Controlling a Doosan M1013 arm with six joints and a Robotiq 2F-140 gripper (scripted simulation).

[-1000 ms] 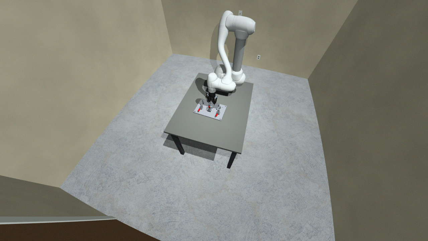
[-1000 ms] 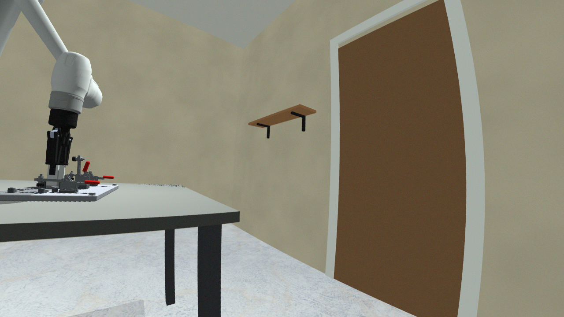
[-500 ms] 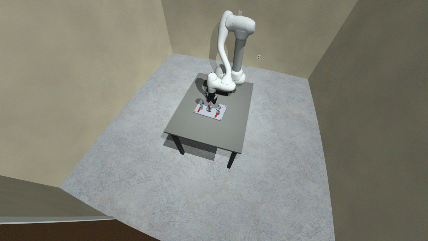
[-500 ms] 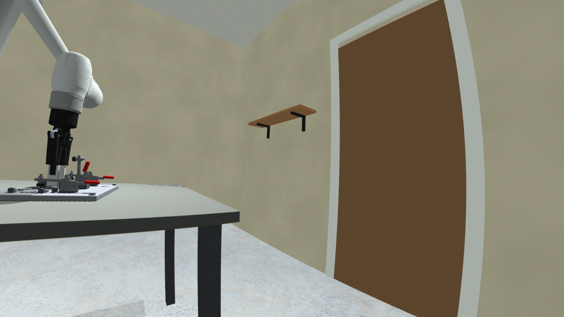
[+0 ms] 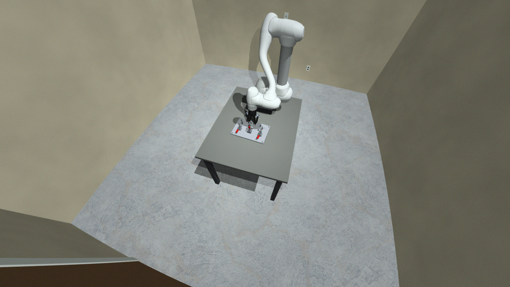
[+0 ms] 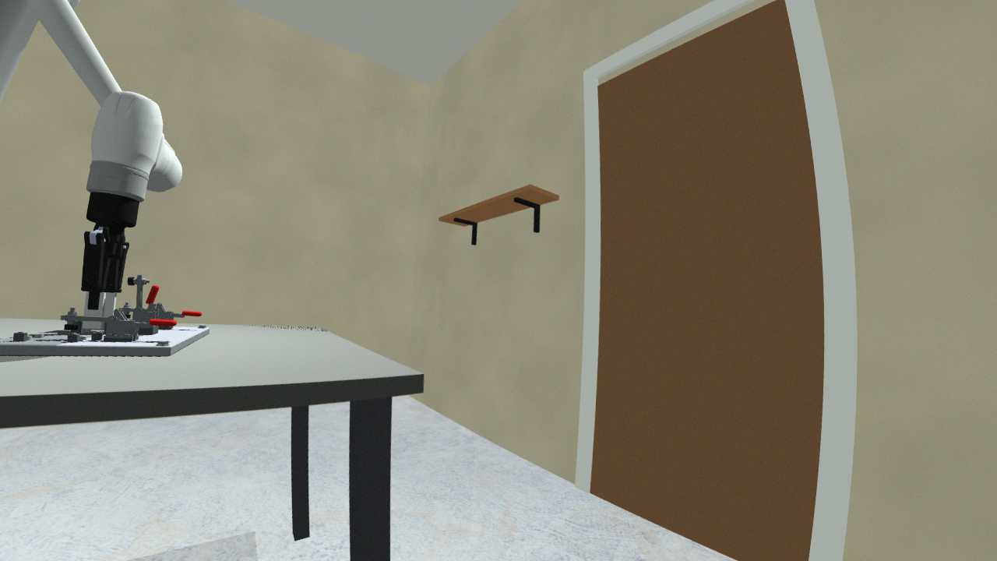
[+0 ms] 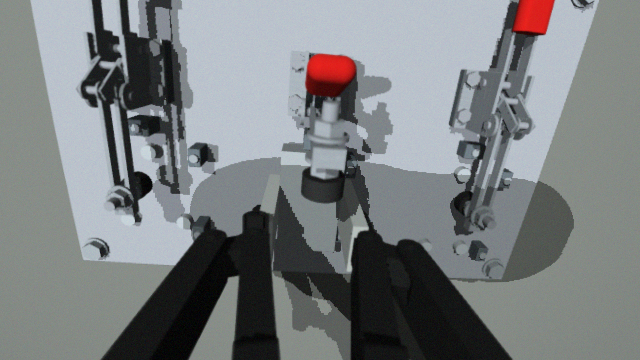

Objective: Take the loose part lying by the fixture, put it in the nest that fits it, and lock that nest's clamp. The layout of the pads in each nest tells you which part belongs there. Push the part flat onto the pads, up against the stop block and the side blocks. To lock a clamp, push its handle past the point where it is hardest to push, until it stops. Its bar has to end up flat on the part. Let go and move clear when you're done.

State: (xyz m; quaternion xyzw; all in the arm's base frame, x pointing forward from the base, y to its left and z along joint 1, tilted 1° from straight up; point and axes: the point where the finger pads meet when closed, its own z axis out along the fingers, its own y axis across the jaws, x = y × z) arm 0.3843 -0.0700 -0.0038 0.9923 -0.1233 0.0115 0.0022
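Note:
The white fixture plate (image 7: 308,125) lies on the table and carries three toggle clamps. My gripper (image 7: 309,195) stands upright over the near end of the middle nest and is shut on the loose part (image 7: 307,235), a pale grey block. The part reaches down to the fixture; I cannot tell whether it lies flat on the pads. The middle clamp (image 7: 325,150) is open, with its red handle (image 7: 330,75) raised and its black pad tip above the part. The left clamp (image 7: 117,115) and right clamp (image 7: 492,125) have their bars lying down. In the side view the gripper (image 6: 97,296) stands above the plate (image 6: 104,342).
The plate (image 5: 250,134) sits near the arm's base on the grey table (image 5: 250,140). The raised middle clamp bar stands close in front of my fingers. Small stop blocks and bolts stick up from the plate. A wall shelf (image 6: 498,206) and a door (image 6: 704,279) are far away.

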